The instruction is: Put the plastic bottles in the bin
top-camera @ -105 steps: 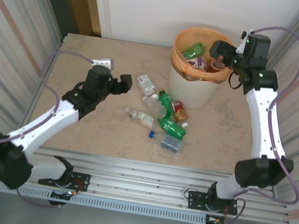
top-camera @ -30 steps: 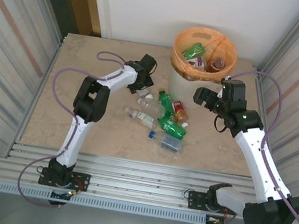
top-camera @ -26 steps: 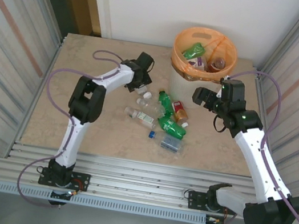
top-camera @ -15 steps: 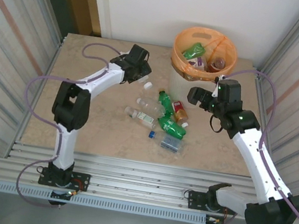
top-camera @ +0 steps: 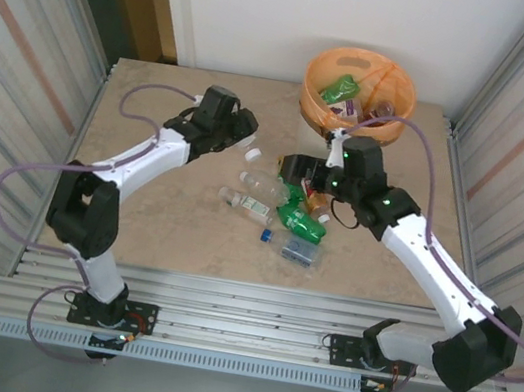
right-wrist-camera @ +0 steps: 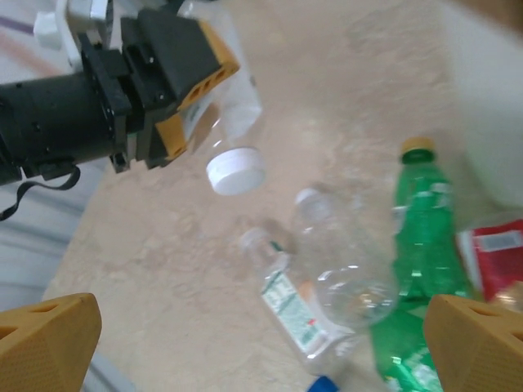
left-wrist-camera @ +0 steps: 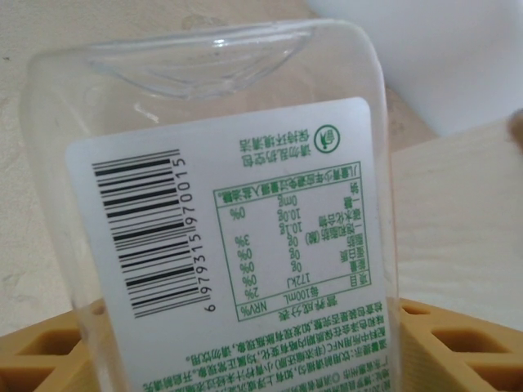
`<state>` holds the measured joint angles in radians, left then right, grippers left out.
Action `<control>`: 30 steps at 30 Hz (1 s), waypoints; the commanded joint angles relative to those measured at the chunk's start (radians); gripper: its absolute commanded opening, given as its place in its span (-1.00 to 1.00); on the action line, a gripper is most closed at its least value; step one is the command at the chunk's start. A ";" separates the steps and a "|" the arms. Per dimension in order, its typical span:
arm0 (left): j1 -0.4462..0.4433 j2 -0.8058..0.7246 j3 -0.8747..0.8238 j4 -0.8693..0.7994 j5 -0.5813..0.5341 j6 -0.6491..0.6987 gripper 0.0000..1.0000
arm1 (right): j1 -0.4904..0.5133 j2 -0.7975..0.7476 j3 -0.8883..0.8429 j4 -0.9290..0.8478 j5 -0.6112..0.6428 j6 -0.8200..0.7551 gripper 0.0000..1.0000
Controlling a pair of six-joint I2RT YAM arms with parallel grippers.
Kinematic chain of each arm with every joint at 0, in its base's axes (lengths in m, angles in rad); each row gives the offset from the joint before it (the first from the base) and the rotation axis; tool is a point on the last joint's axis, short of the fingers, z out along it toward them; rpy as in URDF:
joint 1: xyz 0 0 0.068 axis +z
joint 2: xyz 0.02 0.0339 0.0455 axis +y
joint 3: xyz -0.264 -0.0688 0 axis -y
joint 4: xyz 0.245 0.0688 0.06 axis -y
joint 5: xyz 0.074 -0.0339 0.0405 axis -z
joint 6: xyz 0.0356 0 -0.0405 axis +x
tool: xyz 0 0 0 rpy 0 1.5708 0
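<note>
Left wrist view: left fingers (left-wrist-camera: pixel 458 347) pinch a clear bottle (left-wrist-camera: pixel 221 204), its length sticking out past the tips. Bin (top-camera: pixel 311 87) sits off to the right and farther back, so that's the carry. Right fingers (right-wrist-camera: pixel 49 339) gape wide over the pile (top-camera: pixel 295 220) on the worktop (top-camera: pixel 138 210).

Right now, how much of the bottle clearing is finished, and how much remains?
Partly done. Several bottles already lie in the bin. The left gripper holds a clear bottle, not yet at the bin. The right gripper hovers open over the pile, where about six bottles wait.
</note>
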<state>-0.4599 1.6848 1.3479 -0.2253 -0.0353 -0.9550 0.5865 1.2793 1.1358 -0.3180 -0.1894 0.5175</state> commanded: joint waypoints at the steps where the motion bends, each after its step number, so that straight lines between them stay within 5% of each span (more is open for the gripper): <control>1: -0.003 -0.091 -0.075 0.100 0.064 -0.012 0.03 | 0.035 0.062 0.018 0.094 -0.062 0.036 0.95; 14: -0.003 -0.305 -0.296 0.226 0.168 -0.086 0.01 | 0.088 0.245 0.061 0.318 -0.162 0.084 0.69; 30: -0.037 -0.340 -0.317 0.291 0.221 -0.151 0.02 | 0.123 0.383 0.161 0.397 -0.208 0.086 0.39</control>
<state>-0.4713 1.3815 1.0424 0.0193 0.1383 -1.0874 0.6922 1.6367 1.2530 0.0269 -0.3870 0.5926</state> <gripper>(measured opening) 0.661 0.701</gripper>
